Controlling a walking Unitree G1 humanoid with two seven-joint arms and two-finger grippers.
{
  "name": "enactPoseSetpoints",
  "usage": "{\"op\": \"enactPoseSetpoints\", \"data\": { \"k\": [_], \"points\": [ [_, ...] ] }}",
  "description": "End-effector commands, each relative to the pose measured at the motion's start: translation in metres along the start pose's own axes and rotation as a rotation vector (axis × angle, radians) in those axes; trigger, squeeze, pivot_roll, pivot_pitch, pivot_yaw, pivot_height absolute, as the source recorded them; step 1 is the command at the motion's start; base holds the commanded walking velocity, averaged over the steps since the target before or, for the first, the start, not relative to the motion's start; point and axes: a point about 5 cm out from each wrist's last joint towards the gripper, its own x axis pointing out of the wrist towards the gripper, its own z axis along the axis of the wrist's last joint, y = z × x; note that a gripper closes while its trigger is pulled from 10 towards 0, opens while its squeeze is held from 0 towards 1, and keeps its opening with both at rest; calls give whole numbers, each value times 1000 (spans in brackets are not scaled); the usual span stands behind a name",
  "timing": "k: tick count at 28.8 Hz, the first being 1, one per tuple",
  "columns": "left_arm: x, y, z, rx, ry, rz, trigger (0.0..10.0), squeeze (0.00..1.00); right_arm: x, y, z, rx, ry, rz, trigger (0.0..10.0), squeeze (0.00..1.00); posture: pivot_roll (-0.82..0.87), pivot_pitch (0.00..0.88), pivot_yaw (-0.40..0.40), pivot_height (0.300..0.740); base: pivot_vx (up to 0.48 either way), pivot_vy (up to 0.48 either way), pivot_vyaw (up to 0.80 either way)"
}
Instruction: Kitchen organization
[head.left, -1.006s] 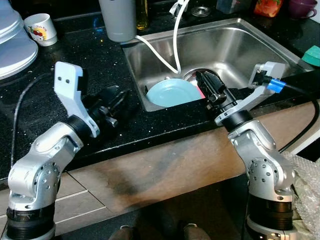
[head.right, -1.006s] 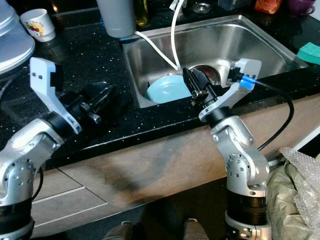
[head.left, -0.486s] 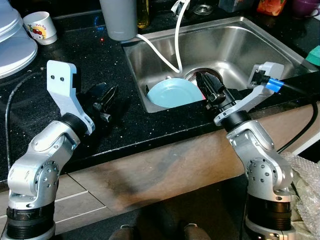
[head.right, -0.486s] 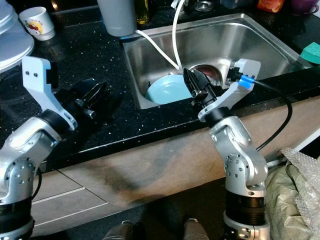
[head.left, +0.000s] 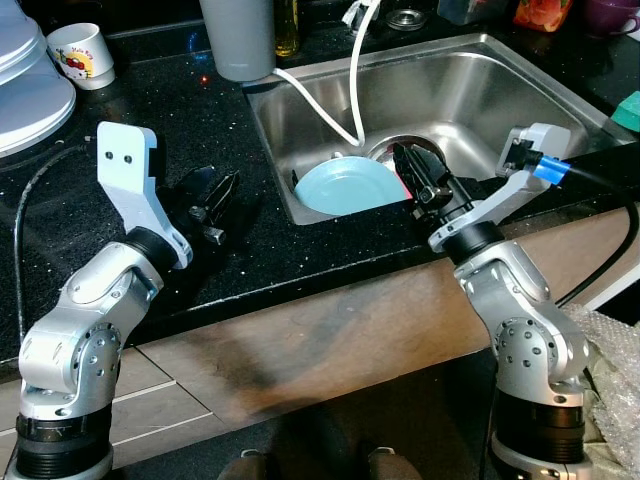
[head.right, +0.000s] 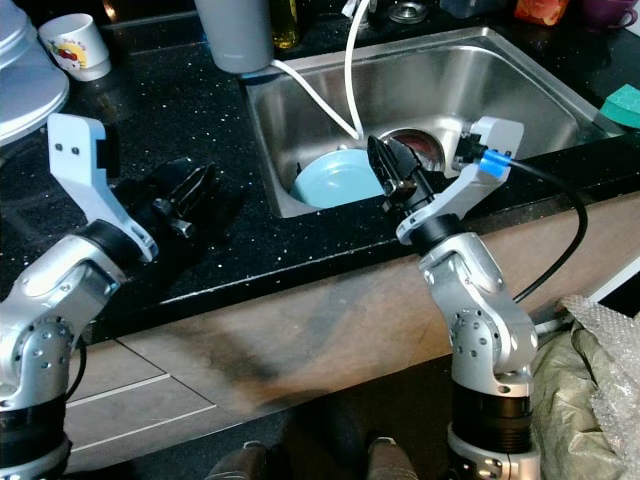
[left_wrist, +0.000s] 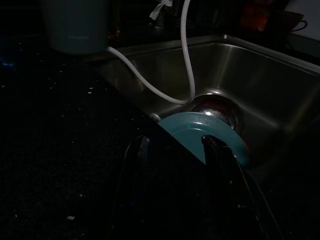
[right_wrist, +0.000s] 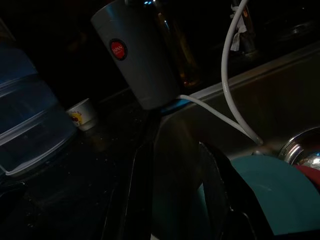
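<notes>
Starting at the worktop's (head.left: 230, 250) left end, the left gripper (head.left: 213, 195) is parked low over the black surface, fingers spread a bit. Next comes the light blue plate (head.left: 345, 185), sat in the sink's (head.left: 520, 85) front left corner. Right gripper (head.left: 418, 176) is held just above the plate's right edge, fingers parted, nothing pinched.

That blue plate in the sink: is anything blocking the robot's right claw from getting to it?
Nothing visible does. The right gripper, fingers apart, hangs above the sink's front edge beside the blue plate. The white hose runs behind the plate.

left gripper (head.left: 215, 196) drawn back, farther from sink (head.left: 470, 95)
</notes>
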Motion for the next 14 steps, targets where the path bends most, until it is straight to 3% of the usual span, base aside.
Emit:
{"op": "enactPoseSetpoints", "data": {
  "k": [1, 4, 14],
  "points": [
    [-3, -1, -2, 10, 11, 2, 10000, 0, -3, 2, 0, 6, 5, 3, 10000, 0, 42, 165, 32, 740, 0, 0, 0],
    [-3, -2, -2, 8, 11, 0, 10000, 0, -4, 2, 0, 6, 6, 1, 10000, 0, 42, 163, 32, 740, 0, 0, 0],
    [-3, -3, -2, 7, 13, -7, 10000, 0, -4, 2, -1, 9, 11, 3, 10000, 0, 42, 159, 28, 740, -318, 0, 0]
  ]
}}
